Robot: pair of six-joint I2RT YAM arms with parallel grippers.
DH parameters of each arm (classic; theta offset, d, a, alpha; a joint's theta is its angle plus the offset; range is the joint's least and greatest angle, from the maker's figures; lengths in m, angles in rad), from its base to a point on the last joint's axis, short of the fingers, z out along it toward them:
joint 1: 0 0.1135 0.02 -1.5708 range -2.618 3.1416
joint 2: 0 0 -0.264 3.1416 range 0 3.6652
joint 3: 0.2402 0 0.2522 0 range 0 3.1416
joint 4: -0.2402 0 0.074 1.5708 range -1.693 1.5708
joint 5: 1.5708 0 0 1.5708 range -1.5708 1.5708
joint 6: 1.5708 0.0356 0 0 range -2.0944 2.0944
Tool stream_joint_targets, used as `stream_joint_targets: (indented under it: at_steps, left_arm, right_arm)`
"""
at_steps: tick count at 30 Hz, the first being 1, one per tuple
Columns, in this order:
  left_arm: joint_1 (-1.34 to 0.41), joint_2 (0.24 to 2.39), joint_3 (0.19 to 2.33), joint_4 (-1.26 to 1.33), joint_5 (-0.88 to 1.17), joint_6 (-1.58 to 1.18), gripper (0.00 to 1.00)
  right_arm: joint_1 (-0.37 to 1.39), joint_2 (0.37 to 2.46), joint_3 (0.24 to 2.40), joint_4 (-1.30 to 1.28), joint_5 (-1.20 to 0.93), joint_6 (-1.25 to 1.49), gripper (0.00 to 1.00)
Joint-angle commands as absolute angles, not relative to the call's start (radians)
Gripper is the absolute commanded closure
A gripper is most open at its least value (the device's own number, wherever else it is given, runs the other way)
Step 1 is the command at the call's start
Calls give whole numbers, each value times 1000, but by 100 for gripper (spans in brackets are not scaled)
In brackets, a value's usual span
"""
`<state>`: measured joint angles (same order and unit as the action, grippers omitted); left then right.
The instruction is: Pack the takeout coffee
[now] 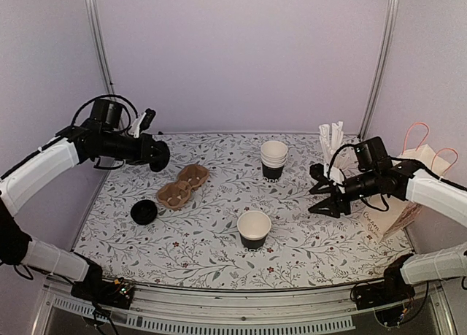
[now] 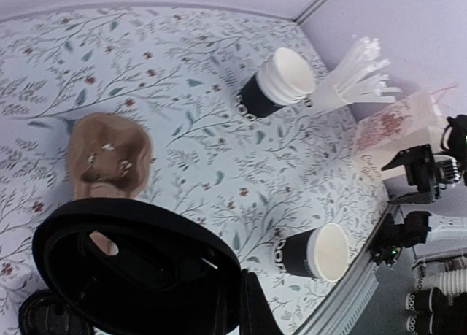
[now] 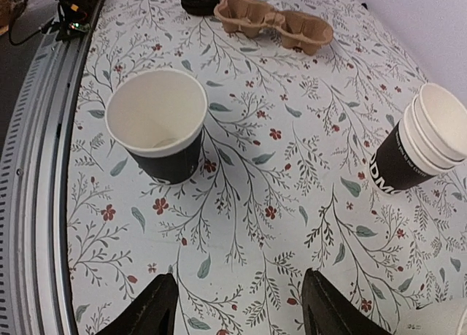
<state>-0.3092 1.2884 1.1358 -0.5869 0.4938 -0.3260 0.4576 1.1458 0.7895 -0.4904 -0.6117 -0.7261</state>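
Observation:
The takeout coffee cup (image 1: 254, 229), white above a black band, stands lidless near the table's front centre; it also shows in both wrist views (image 2: 317, 251) (image 3: 157, 123). A black lid (image 1: 144, 212) lies apart on the cloth to its left. My left gripper (image 1: 159, 158) hangs shut at the back left, above the cardboard carrier (image 1: 182, 187), with another black lid held between its fingers (image 2: 244, 309). My right gripper (image 1: 325, 196) hovers open and holds nothing at the right, right of the cup, fingertips (image 3: 149, 309) wide apart over bare cloth.
A stack of nested lidless cups (image 1: 273, 160) stands at the back centre. A white cup of pale sticks (image 1: 332, 141) is at the back right. A paper bag (image 1: 398, 211) rests at the right edge, behind the right arm.

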Motion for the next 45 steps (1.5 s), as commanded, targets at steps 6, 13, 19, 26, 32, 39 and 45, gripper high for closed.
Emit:
stream_joint_targets:
  at_steps: [6, 13, 19, 26, 32, 39, 45]
  left_arm:
    - [-491, 1175, 1053, 77, 866, -572, 96]
    - [-562, 1215, 1002, 417, 900, -794, 94]
    - [-636, 1235, 953, 572, 885, -887, 94]
    - [-706, 1300, 982, 644, 874, -930, 94]
    - [-769, 1384, 1038, 669, 888, -912, 94]
    - [-807, 1442, 1067, 720, 904, -939, 94]
    - [-815, 1442, 1060, 741, 893, -943, 94]
  right_arm:
    - [492, 1183, 1184, -505, -837, -586, 27]
    - [567, 1374, 1525, -626, -841, -399, 12]
    - [637, 1391, 1555, -552, -855, -375, 7]
    - [704, 1446, 1629, -578, -842, -367, 1]
    - [773, 1476, 1633, -532, -798, -314, 1]
    - [792, 1479, 1631, -539, -763, -323, 1]
    - [802, 1466, 1600, -528, -759, -329, 1]
